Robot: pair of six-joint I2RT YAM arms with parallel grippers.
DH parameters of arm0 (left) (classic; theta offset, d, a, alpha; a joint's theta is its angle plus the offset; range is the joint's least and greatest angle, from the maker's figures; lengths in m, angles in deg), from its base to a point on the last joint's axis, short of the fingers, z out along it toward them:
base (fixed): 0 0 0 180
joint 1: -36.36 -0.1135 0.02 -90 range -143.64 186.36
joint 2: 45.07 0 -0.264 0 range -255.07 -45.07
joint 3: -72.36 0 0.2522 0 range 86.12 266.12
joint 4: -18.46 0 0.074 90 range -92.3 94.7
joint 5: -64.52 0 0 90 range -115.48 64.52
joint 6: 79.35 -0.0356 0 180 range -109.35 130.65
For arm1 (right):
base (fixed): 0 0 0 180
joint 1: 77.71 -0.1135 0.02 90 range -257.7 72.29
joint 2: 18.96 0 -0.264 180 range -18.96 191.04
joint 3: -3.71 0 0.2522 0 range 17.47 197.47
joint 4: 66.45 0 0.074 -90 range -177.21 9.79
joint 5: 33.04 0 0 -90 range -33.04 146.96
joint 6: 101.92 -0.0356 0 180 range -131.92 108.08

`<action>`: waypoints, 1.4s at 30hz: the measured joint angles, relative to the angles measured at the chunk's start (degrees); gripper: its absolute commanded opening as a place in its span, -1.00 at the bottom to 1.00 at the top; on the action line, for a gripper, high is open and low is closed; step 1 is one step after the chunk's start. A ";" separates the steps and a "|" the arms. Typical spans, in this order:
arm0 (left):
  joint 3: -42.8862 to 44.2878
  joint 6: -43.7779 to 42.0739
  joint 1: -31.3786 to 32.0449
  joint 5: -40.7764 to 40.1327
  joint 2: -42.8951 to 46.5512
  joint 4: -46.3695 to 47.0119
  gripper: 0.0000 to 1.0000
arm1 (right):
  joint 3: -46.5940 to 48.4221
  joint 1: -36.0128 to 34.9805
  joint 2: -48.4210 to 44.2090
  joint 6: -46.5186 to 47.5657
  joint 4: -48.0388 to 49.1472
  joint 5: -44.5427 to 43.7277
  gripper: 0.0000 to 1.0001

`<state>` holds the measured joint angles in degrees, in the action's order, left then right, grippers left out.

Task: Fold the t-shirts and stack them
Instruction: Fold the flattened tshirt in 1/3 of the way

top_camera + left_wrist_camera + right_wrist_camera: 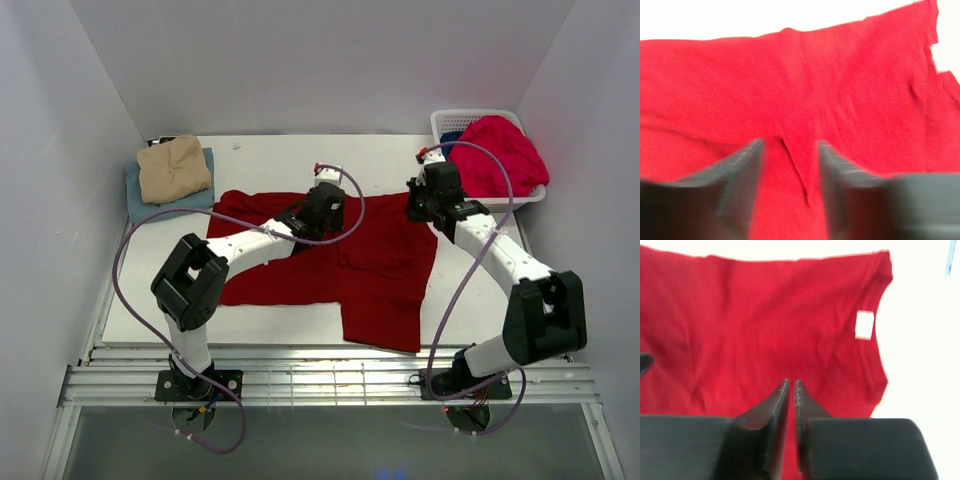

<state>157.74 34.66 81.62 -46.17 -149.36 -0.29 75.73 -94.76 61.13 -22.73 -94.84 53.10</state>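
Note:
A dark red t-shirt [370, 270] lies spread on the white table [260, 160], partly folded. My left gripper [322, 205] hovers over its upper middle. In the left wrist view this gripper [789, 145] is open, with the red cloth [840, 90] and a small crease between the fingers. My right gripper [415, 208] is over the shirt's right edge. In the right wrist view it [791, 382] is shut and empty above the cloth [765, 315], near the collar and its white label [865, 325]. A folded tan shirt [174, 168] lies on a light blue one [135, 200].
A white lattice basket [450, 122] stands at the back right. It holds a bunched pinkish-red shirt [498, 155] and a bit of deep blue cloth [452, 136]. White walls close in the table on three sides.

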 measured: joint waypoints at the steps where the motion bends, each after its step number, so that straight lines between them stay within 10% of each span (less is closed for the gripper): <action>1: 1.36 -0.57 -0.83 -0.48 -0.83 0.48 -0.36 | 1.92 0.04 2.43 -0.02 0.94 -0.33 -0.85; 3: 4.22 -1.27 -2.45 -1.31 -3.30 1.42 -1.00 | 5.29 0.17 7.78 0.11 2.27 -0.72 -0.85; 12: 7.69 -2.08 -6.12 -0.81 -15.58 3.06 -1.00 | 18.14 1.20 34.27 0.81 3.19 -0.22 -0.85; 42: 17.90 1.77 -8.44 9.05 -25.92 8.59 -1.00 | 33.81 8.92 44.15 0.59 -4.20 -4.61 -0.85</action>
<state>175.64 36.43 73.18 -37.12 -175.28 8.30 109.54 -85.85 105.29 -22.14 -99.04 48.49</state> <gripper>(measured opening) 0.017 0.078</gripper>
